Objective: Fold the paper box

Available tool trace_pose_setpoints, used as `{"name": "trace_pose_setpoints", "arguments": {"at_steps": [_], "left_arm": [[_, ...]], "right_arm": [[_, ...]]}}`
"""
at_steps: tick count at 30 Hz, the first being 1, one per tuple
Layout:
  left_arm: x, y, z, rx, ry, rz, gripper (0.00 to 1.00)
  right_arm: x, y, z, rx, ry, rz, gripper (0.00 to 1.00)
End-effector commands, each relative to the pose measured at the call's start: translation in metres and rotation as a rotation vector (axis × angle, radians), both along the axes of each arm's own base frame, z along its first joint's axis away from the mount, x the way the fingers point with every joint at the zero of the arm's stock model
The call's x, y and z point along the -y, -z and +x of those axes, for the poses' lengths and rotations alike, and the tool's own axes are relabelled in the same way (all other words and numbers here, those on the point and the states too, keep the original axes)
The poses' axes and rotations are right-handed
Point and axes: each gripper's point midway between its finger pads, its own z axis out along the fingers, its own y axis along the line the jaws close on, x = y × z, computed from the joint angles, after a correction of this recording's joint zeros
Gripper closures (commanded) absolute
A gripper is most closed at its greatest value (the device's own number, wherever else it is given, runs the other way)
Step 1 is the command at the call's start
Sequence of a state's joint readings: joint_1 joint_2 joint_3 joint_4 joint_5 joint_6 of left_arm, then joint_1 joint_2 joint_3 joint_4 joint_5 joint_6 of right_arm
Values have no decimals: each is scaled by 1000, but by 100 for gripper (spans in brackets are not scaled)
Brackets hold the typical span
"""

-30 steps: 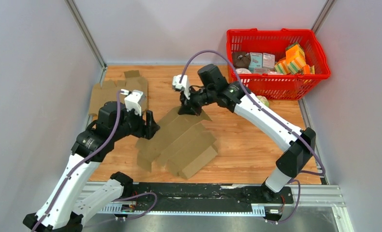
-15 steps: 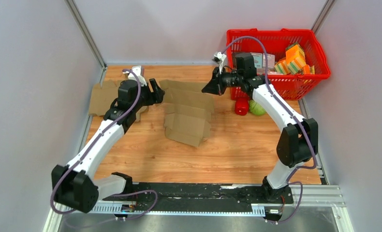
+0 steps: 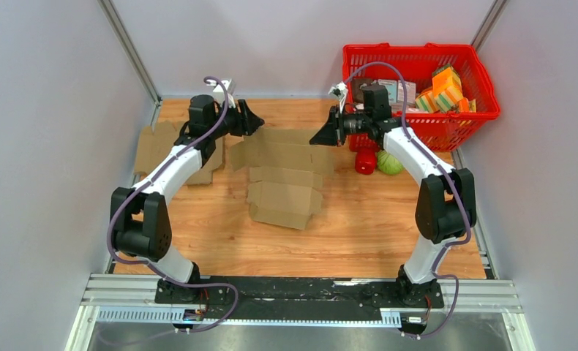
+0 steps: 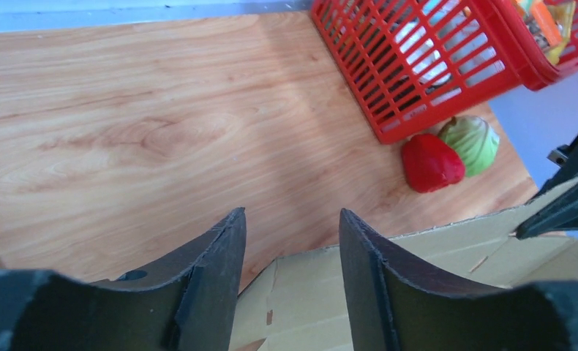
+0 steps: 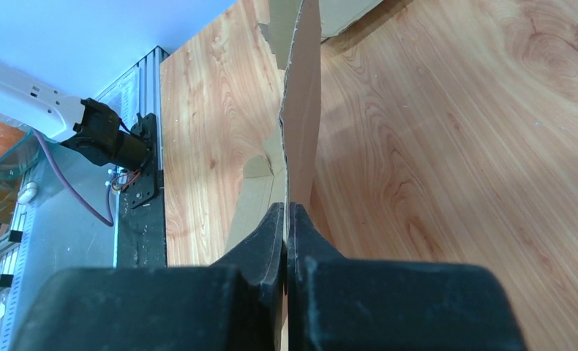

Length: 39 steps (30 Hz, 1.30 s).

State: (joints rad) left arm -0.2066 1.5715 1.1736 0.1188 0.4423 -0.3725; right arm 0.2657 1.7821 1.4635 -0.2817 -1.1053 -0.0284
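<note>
The paper box (image 3: 286, 175), a flattened cardboard blank with creased panels and loose flaps, is partly lifted: its far edge is raised between the 2 sets of fingers, while the near flaps hang down toward the table (image 3: 359, 234) below them; whether they rest on it I cannot tell. The right gripper (image 5: 286, 213) has its 2 fingers pressed together on the sheet's far right edge, the cardboard running edge-on straight out from the tips. The left gripper (image 4: 292, 219) has its 2 fingers spread with a clear gap. The box's far left edge lies just under and beyond the tips, with nothing clamped. I judge the cardboard light, stiff across a panel but floppy at every crease, so held at 1 corner it would sag and swing. It looks matt and unlikely to slip, though a hard pinch could crumple a thin edge. The best hold seems to be the free far left edge, beside a crease, opposite the right fingers.
</note>
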Motion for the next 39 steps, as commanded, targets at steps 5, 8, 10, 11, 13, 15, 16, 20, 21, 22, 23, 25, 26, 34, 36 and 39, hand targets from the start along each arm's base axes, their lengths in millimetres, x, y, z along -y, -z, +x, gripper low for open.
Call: {"name": "trace_pose_setpoints", "arguments": {"at_steps": [5, 8, 10, 11, 13, 15, 16, 20, 21, 22, 23, 25, 26, 34, 36, 39], "left_arm": [[7, -9, -15, 67, 97, -6, 48], [1, -6, -25, 67, 77, 0, 38], [-4, 1, -30, 43, 47, 11, 36], [-5, 3, -31, 36, 45, 16, 34], [-6, 7, -34, 29, 40, 22, 34], [-6, 9, -35, 23, 44, 22, 34], [-6, 10, -36, 17, 49, 21, 34], [-6, 16, -38, 5, 52, 28, 35], [-6, 17, -39, 2, 56, 29, 35], [-7, 20, -40, -9, 49, 35, 35], [-9, 22, -41, -13, 42, 40, 35], [-12, 24, -44, -9, 30, 39, 33], [-15, 24, -44, -7, 22, 34, 31], [-4, 18, -49, 6, 107, -38, 52], [-4, 18, -49, 5, 104, -44, 58], [-8, 22, -51, 1, 93, -20, 73]], "right_arm": [[3, -20, -6, 45, -6, 47, 100], [5, -20, -6, 42, 1, 47, 100], [6, -23, -7, 48, 7, 48, 100], [5, -24, -8, 48, 5, 51, 100], [6, -26, -10, 55, 5, 56, 100], [7, -25, -11, 57, 9, 55, 100], [7, -26, -12, 60, 8, 56, 100], [7, -26, -13, 60, 6, 57, 100], [8, -26, -13, 59, 8, 56, 100], [7, -25, -13, 57, 5, 57, 100], [8, -25, -13, 57, 6, 56, 100], [8, -25, -14, 55, 4, 57, 100], [7, -25, -14, 58, 2, 58, 100], [8, -26, -19, 62, -7, 57, 100], [8, -25, -17, 59, 0, 55, 100], [9, -24, -15, 53, 18, 47, 100]]}}
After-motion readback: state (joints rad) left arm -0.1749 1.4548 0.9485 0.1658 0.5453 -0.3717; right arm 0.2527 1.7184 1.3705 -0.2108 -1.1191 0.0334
